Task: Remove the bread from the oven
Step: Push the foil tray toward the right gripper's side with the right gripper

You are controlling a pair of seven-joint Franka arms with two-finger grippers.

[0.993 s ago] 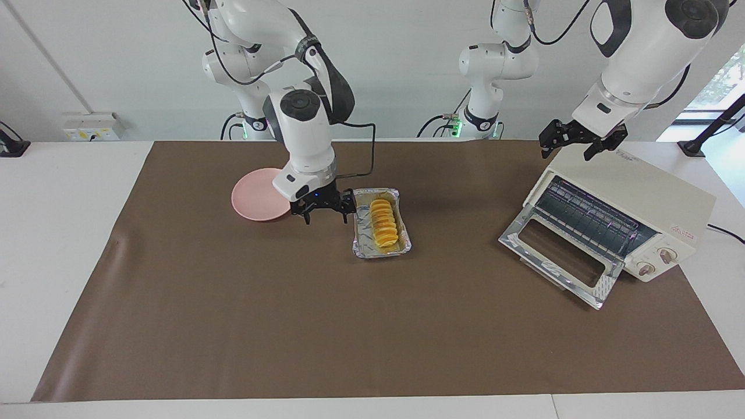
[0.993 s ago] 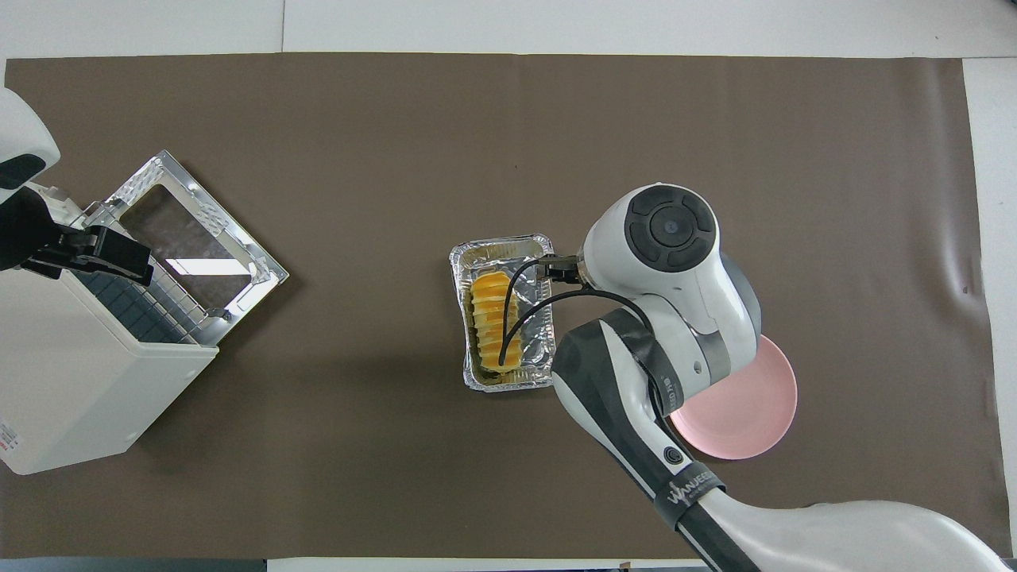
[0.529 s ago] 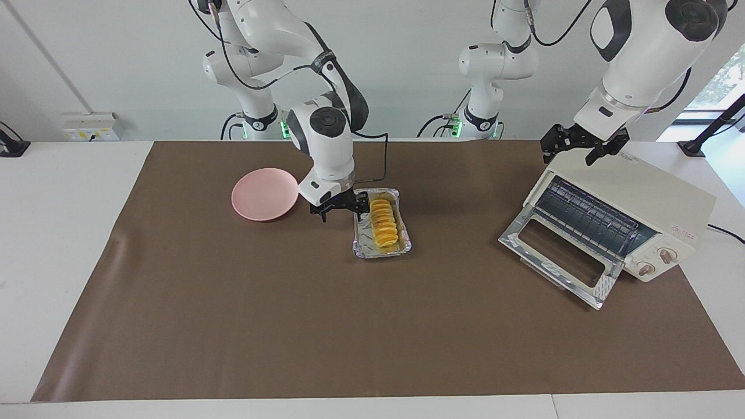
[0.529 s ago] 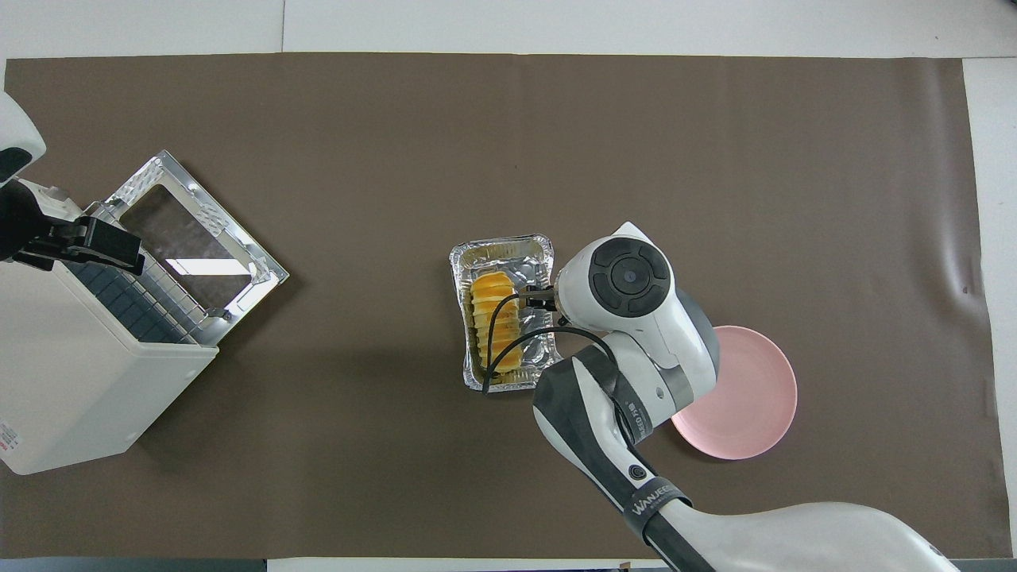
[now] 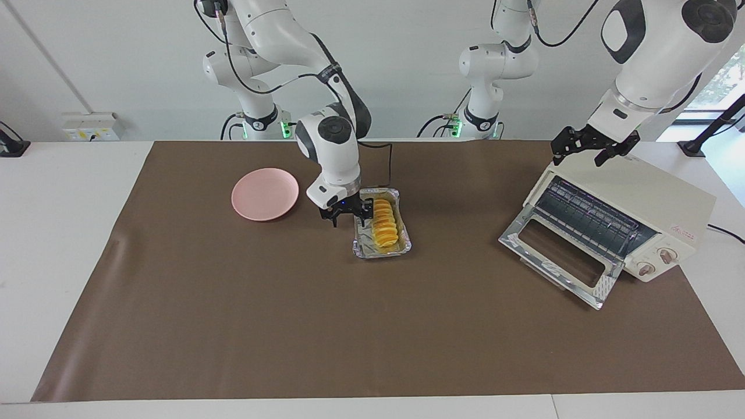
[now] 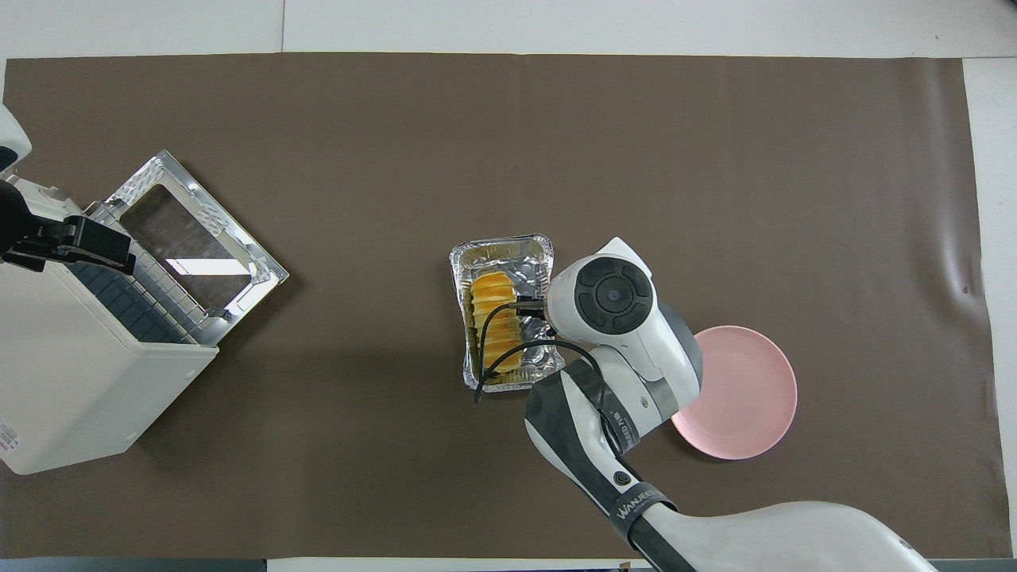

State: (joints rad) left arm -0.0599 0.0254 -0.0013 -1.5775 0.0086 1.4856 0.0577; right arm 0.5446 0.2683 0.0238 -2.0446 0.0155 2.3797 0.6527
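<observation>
while bread (image 5: 385, 226) lies in foil tray (image 5: 362, 249) | right gripper (image 5: 348, 216) fingers unclear | left gripper (image 5: 595, 148) fingers spread, empty

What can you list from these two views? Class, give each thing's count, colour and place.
bread: one, golden-orange, in the tray.
tray: one, silver foil, mid-mat, between plate and oven.
plate: one, pink, on the mat toward the right arm's end.
oven: one, cream-white, door down, toward the left arm's end.
mat: one, brown, covers the table.
right pincer: one, black, at the tray's plate-side rim.
left pincer: one, black, open, over the oven's top.
</observation>
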